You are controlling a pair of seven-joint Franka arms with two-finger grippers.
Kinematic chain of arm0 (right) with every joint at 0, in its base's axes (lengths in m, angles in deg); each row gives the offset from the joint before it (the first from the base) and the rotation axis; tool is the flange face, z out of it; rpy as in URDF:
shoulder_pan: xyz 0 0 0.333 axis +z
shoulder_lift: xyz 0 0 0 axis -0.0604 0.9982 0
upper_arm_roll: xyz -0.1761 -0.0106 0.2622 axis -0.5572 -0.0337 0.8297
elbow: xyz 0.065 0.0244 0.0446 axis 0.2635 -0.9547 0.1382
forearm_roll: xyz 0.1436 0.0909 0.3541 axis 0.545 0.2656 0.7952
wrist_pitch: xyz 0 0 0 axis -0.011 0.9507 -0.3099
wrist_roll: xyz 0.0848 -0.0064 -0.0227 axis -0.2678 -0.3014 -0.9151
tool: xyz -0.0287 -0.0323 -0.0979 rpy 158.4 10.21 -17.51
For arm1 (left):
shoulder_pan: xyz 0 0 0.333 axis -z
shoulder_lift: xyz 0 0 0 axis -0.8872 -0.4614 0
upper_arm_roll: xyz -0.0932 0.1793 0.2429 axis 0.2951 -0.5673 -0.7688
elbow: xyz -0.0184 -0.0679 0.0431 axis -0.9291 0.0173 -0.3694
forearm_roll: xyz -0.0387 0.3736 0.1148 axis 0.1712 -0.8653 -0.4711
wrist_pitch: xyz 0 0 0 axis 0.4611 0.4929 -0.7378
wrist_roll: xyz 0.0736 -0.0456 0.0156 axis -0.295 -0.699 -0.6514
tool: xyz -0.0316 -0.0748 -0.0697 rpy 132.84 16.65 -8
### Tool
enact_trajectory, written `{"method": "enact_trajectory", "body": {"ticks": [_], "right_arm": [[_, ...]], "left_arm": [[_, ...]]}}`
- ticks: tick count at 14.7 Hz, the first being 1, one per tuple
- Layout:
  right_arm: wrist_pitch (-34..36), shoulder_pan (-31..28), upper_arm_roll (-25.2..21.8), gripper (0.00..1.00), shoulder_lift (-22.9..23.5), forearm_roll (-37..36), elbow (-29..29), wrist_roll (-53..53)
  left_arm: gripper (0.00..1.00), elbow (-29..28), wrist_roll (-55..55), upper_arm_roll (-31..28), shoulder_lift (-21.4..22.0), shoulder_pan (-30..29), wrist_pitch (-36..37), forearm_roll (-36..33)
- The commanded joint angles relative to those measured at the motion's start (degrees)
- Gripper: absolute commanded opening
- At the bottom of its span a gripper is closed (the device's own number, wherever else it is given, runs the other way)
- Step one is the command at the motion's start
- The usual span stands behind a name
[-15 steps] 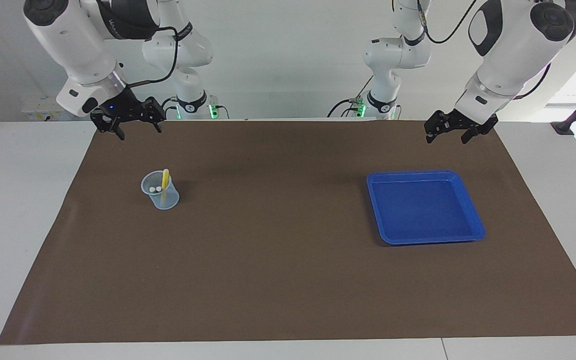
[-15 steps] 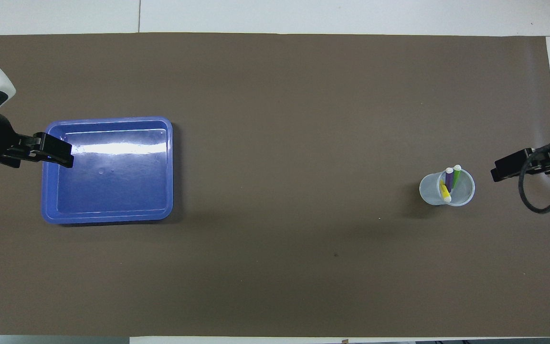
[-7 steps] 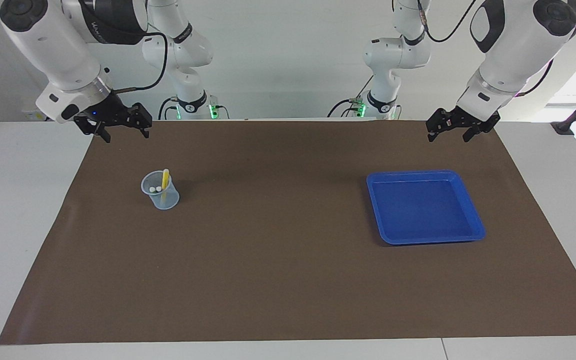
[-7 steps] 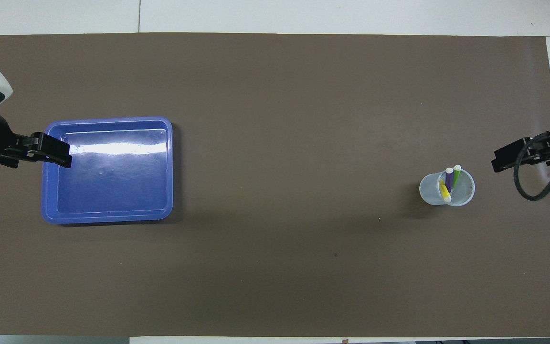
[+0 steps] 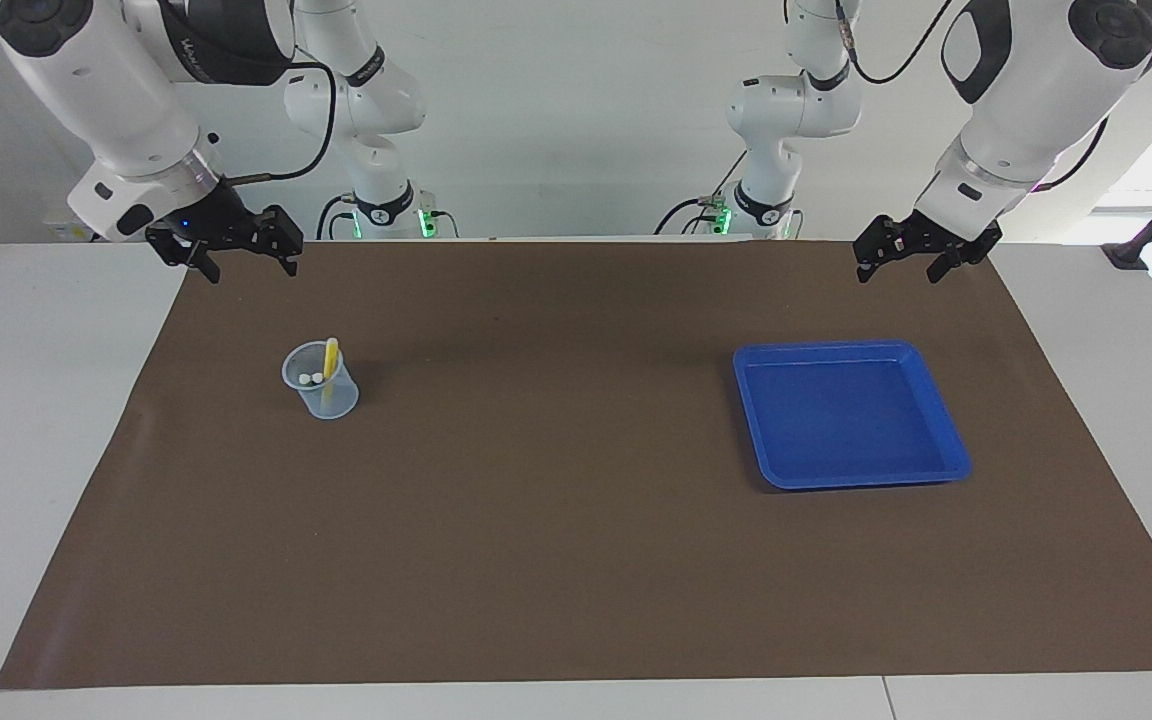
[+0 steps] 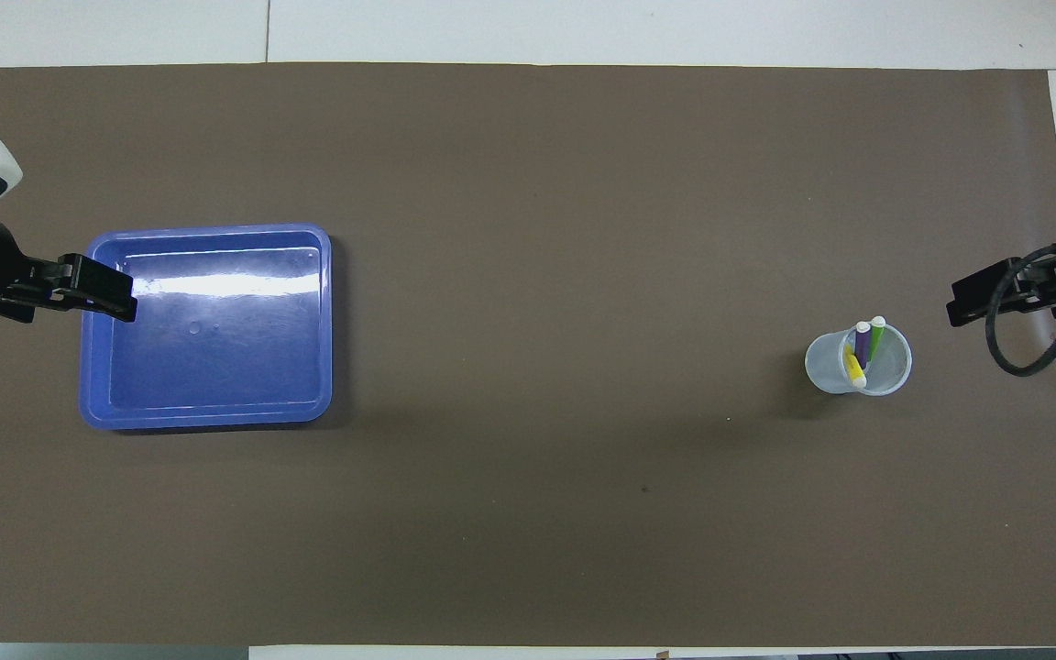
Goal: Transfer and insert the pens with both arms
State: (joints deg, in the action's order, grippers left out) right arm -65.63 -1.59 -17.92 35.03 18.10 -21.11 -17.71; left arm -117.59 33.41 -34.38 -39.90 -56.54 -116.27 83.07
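The three pens stand in a clear plastic cup point(image 5: 322, 396) toward the right arm's end of the mat. The yellow pen point(image 5: 330, 357) leans on the rim. In the overhead view the cup point(image 6: 823, 365) holds the purple pen point(image 6: 862, 340), the green pen point(image 6: 875, 335) and the yellow pen point(image 6: 853, 366), pale caps up. My right gripper point(image 5: 251, 268) is open and empty, raised over the mat's edge by the robots, apart from the cup; it also shows in the overhead view point(image 6: 957, 308). My left gripper point(image 5: 898, 273) is open and empty, raised over the mat's edge by the robots; it also shows in the overhead view point(image 6: 121, 300).
A blue tray point(image 5: 948, 470) lies on the brown mat point(image 5: 556, 520) toward the left arm's end, with nothing in it; it also shows in the overhead view point(image 6: 207, 418). Two smaller white arms with green lights point(image 5: 386, 200) stand at the table's edge between the big arms.
My right gripper has drawn back from the cup toward the right arm's end of the table. My left gripper has not moved. The pens and the cup have not moved.
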Motion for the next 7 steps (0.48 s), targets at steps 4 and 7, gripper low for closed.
{"method": "enact_trajectory", "body": {"ticks": [4,7], "right_arm": [[0.8,0.4,-0.6,1.0,-0.2,-0.4,0.6,1.3],[0.8,0.4,-0.5,1.0,-0.3,-0.5,1.3,0.7]], "left_arm": [[1.0,0.4,-0.5,-0.8,0.5,0.5,1.1,0.5],[1.0,0.4,-0.5,-0.8,0.5,0.5,1.1,0.5]]}}
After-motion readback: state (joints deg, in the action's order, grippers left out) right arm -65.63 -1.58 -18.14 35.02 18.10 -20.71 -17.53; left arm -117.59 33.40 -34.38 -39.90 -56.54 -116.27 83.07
